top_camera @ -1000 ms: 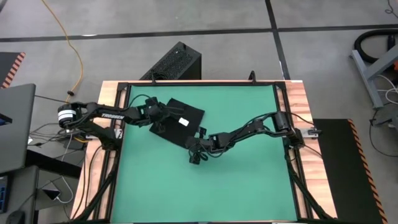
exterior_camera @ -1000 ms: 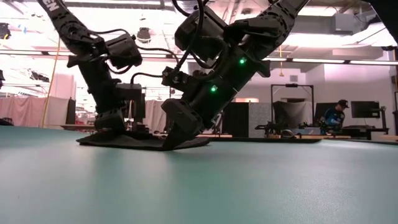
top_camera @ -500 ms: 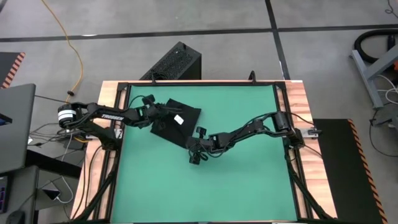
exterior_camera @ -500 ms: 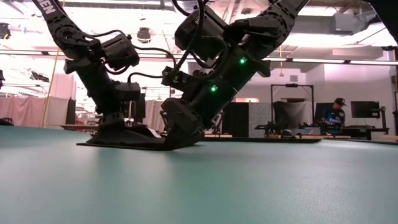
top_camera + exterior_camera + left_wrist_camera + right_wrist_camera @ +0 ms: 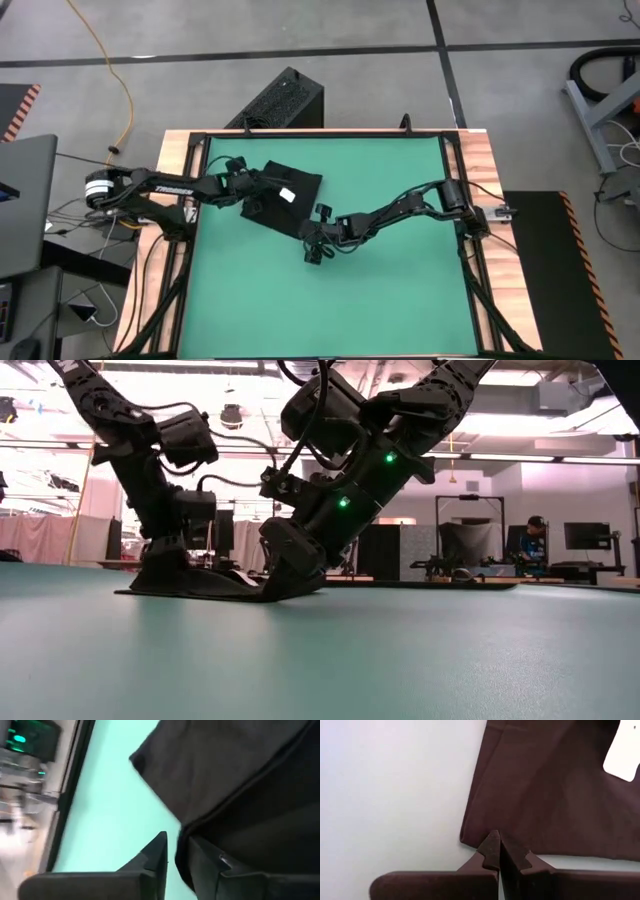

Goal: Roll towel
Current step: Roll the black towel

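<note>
High view: black towel (image 5: 288, 187) with white tag (image 5: 287, 194) lies on the green mat (image 5: 380, 290), slightly left of centre; the left gripper (image 5: 257, 196) is at its left edge, the right gripper (image 5: 308, 231) at its near right corner.

Low view: both grippers touch the flattened towel (image 5: 200, 586); a person (image 5: 533, 540) sits in the room behind.

Left wrist view: fingers (image 5: 155, 860) slightly parted, straddling the towel's (image 5: 235, 785) edge.

Right wrist view: fingers (image 5: 492, 851) closed together at the towel's (image 5: 545, 795) corner; whether they pinch cloth is unclear. Tag (image 5: 622, 750) blank.

The black towel (image 5: 290, 190) lies folded and flat on the green table (image 5: 380, 300). Its white tag (image 5: 287, 194) faces up.
</note>
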`<state>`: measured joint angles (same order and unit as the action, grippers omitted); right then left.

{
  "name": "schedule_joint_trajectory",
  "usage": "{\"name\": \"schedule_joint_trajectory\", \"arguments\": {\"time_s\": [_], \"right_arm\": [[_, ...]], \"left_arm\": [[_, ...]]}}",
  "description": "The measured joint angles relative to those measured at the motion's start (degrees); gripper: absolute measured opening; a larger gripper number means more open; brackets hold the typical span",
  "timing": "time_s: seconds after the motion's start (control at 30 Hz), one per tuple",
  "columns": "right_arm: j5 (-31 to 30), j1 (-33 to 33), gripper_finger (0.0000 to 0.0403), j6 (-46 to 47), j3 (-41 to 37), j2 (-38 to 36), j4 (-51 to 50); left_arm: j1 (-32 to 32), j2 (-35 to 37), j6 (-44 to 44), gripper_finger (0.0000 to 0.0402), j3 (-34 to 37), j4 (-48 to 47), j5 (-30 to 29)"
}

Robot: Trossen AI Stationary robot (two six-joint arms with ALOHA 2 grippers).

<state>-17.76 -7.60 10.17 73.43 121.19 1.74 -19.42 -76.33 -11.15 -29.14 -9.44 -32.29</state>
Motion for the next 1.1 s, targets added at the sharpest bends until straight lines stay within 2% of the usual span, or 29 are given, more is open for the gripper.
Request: {"name": "schedule_joint_trajectory", "arguments": {"time_s": [0.17,0.27,0.33,0.37,0.47,0.5,0.53,0.67,0.77,1.0,1.1], "right_arm": [[0.00,0.00,0.0020,0.00,0.00,0.01,0.02],[-0.01,0.00,0.0020,-0.02,0.00,0.01,0.02],[-0.03,0.00,0.0020,-0.02,0.00,0.01,-0.21],[-0.04,0.00,0.0020,-0.02,0.00,0.02,-0.19],[-0.04,0.00,0.0020,-0.04,0.00,0.01,-0.15],[-0.02,0.00,0.0020,-0.07,0.00,0.00,-0.01],[-0.02,0.00,0.0020,-0.07,0.00,0.00,-0.02],[0.02,0.00,0.0020,-0.09,0.00,0.00,-0.02],[0.04,0.00,0.0020,-0.11,0.00,0.00,0.16],[0.11,0.10,0.0020,-0.13,-0.02,0.01,0.37],[0.13,0.11,0.0020,-0.13,-0.02,0.02,0.37]], "left_arm": [[0.43,6.94,2.81,0.0104,-4.37,-6.26,8.37],[0.55,10.94,3.96,0.0127,-6.19,-11.90,8.59],[0.55,13.26,7.72,0.0137,-6.61,-16.59,7.36],[0.51,14.50,10.45,0.0140,-6.49,-17.35,9.26],[0.65,19.49,15.55,0.0141,-3.99,-14.90,21.22],[1.02,20.93,17.30,0.0140,-2.85,-14.04,22.71],[1.34,22.41,19.08,0.0140,-1.40,-13.49,22.71],[2.71,27.42,26.35,0.0142,5.36,-12.76,15.67],[4.32,28.54,29.78,0.0142,9.38,-14.12,15.23],[8.74,28.50,32.95,0.0142,11.47,-14.02,7.66],[9.77,28.46,33.99,0.0142,12.50,-13.15,8.09]]}}
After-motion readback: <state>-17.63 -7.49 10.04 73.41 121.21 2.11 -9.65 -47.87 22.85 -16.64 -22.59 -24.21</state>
